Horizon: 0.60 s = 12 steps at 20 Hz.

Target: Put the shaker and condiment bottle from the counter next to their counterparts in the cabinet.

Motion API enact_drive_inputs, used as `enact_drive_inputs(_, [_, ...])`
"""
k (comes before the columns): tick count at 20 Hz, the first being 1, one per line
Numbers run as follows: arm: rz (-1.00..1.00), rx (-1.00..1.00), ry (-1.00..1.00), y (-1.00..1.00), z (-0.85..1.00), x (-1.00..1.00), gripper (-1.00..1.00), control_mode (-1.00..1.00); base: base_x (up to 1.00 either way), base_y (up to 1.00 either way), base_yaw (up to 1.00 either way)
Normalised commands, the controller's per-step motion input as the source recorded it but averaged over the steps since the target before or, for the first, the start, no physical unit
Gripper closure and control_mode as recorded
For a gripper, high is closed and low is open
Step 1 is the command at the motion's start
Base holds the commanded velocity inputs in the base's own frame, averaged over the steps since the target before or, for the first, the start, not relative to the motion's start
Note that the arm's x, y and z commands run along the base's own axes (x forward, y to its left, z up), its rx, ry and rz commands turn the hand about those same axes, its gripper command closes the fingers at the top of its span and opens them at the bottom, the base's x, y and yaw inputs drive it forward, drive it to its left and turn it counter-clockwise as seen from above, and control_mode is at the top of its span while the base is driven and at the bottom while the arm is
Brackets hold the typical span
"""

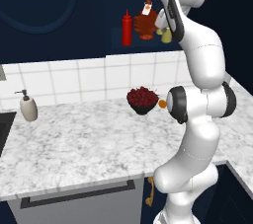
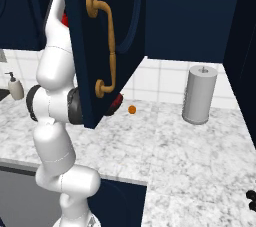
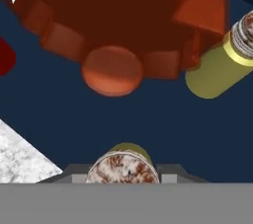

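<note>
Two shakers visible: gripper clamped on shaker; twin shaker right of brown bottle in cabinet.

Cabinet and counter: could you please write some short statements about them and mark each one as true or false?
1. The red bottle stands in the cabinet. True.
2. The hand holds a shaker. True.
3. The soap dispenser is in the cabinet. False: it stands on the counter.
4. The bowl on the counter holds red fruit. True.
5. The paper towel roll lies flat. False: it stands upright.
</note>
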Motion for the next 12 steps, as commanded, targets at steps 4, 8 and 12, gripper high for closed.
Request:
enact_drive_inputs(4, [0.07, 0.00, 0.00, -0.02, 0.00, 0.00, -1.00, -1.00, 0.00, 0.00, 0.00])
enact_drive_inputs(8, [0.08, 0.00, 0.00, -0.04, 0.00, 0.00, -1.00, -1.00, 0.00, 0.00, 0.00])
enact_drive_inputs(12, [0.12, 0.00, -0.04, 0.00, 0.41, -0.03, -1.00, -1.00, 0.00, 0.00, 0.00])
